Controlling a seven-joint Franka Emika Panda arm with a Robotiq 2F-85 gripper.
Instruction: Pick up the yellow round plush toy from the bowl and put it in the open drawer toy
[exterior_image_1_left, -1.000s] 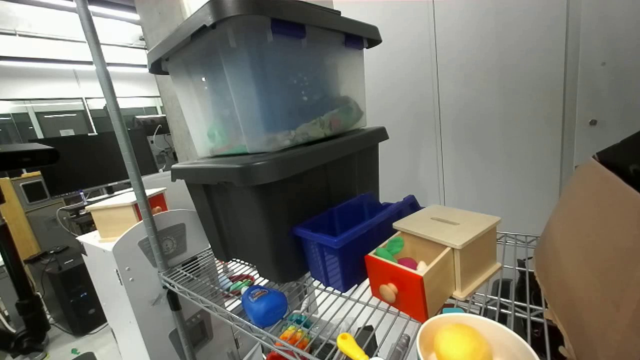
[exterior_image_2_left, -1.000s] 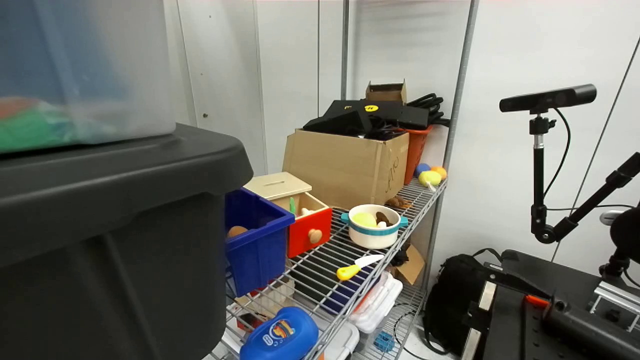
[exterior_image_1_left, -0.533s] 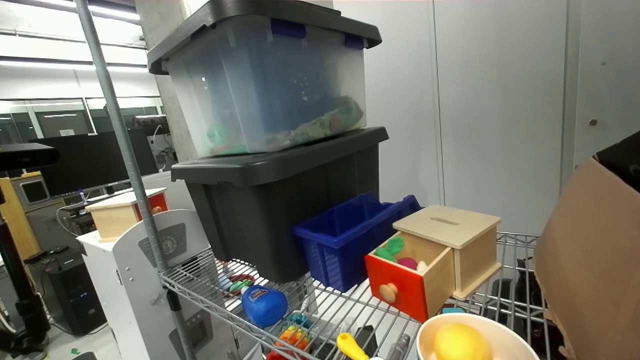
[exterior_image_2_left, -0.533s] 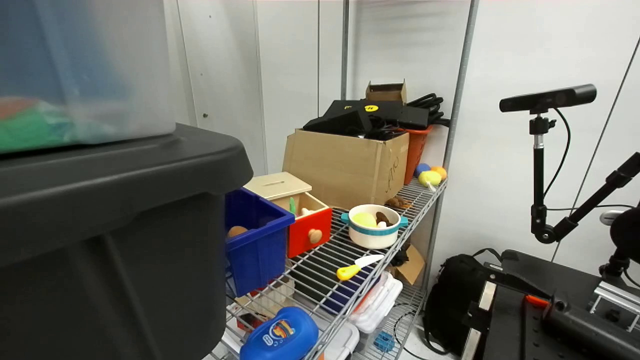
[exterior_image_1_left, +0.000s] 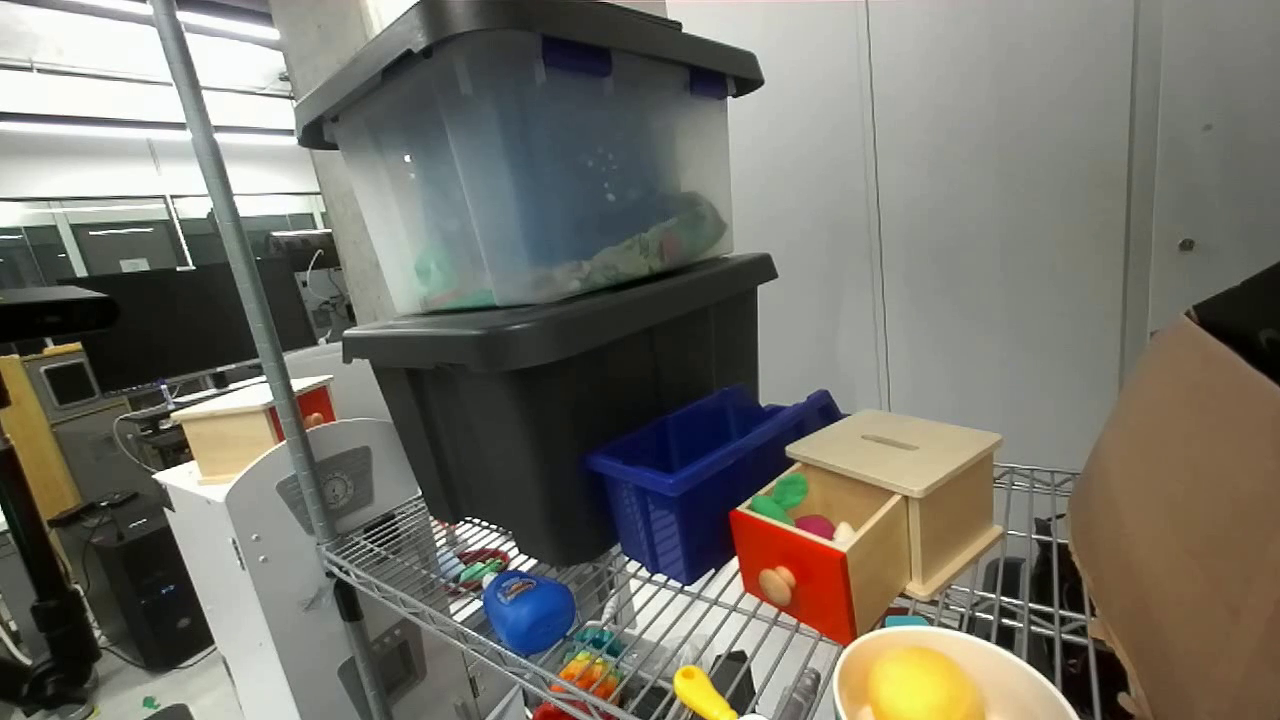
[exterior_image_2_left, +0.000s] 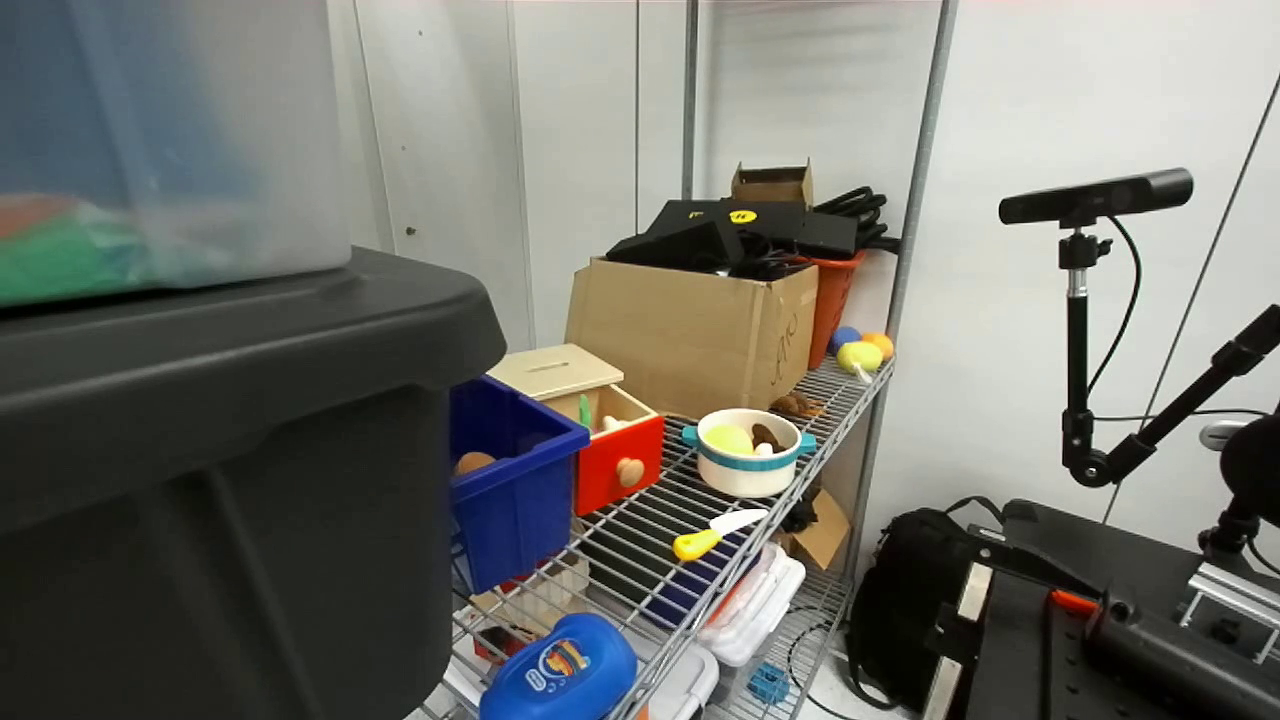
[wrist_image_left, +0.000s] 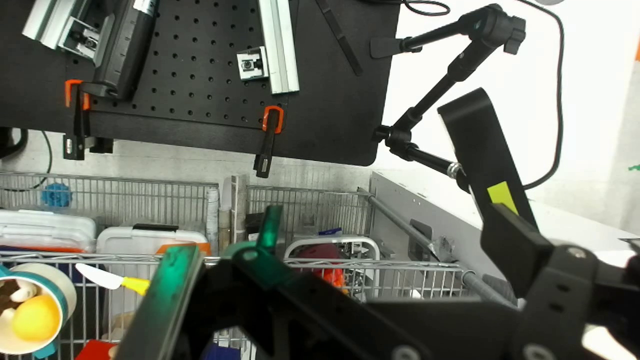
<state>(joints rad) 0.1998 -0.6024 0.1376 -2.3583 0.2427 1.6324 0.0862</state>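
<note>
Since nothing is gripped, the approach seems in hand

Lower left in the wrist view, the plush toy (wrist_image_left: 36, 318) is cradled in the bowl (wrist_image_left: 69, 291), itself clipped by the frame; a reach there seems called for. Rightward, the drawer toy (wrist_image_left: 92, 350) is mostly cut off below. Nearer centre, the gripper (wrist_image_left: 227, 230) is spread.

The round yellow plush toy (wrist_image_left: 36, 318) sits over there in the bowl (exterior_image_2_left: 745, 480), on the side nearest the drawer toy (exterior_image_1_left: 880, 560). The cream bowl stands upright, teal-banded, two-handled. Near it, the pale wooden drawer toy has its red-fronted drawer standing open.
</note>
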